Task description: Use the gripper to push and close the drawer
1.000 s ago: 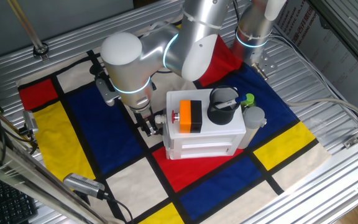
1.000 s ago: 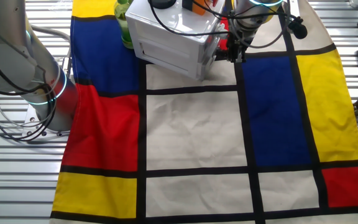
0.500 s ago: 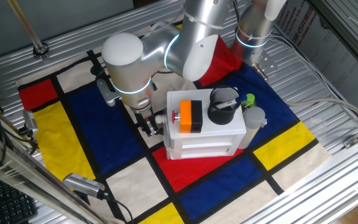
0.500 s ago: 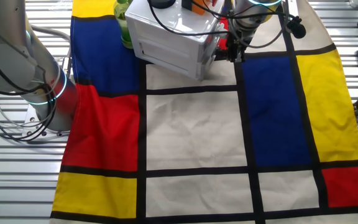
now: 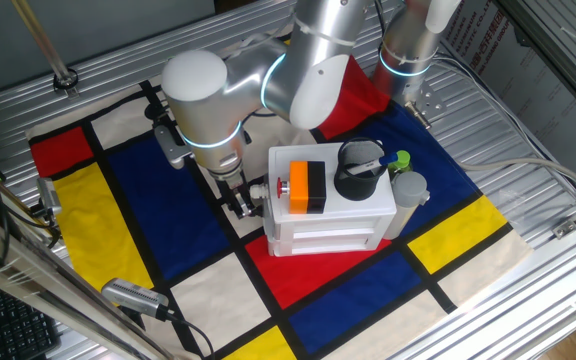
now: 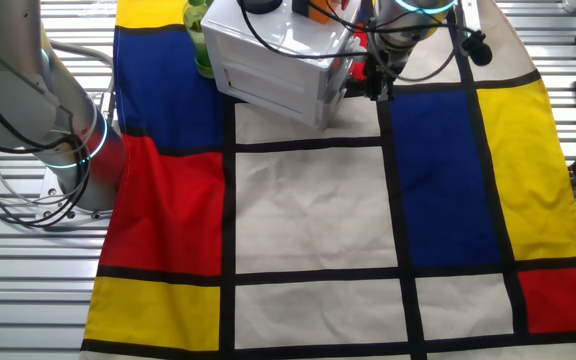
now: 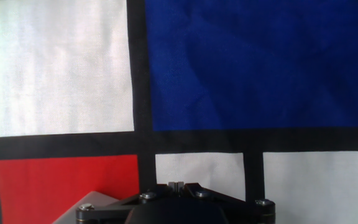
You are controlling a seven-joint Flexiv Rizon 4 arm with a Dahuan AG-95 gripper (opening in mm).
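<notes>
A: Where's the drawer (image 5: 330,238)?

B: Centre frame, in the white cabinet (image 5: 328,205), looking nearly flush. The end effector (image 5: 241,203) sits just beside the cabinet's left end; its fingers are together.

A: Risks?

B: Pushing off-line could slide the whole cabinet across the desk (image 5: 528,300) cloth.

A: Containers?

B: The black cup (image 5: 356,172) on top holds something white, I think.

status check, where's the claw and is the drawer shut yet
Claw low at cabinet's knob end, by the knob, contact unclear; shut. Drawer looks nearly pushed in. Nothing seen between claw and drawer.
</notes>
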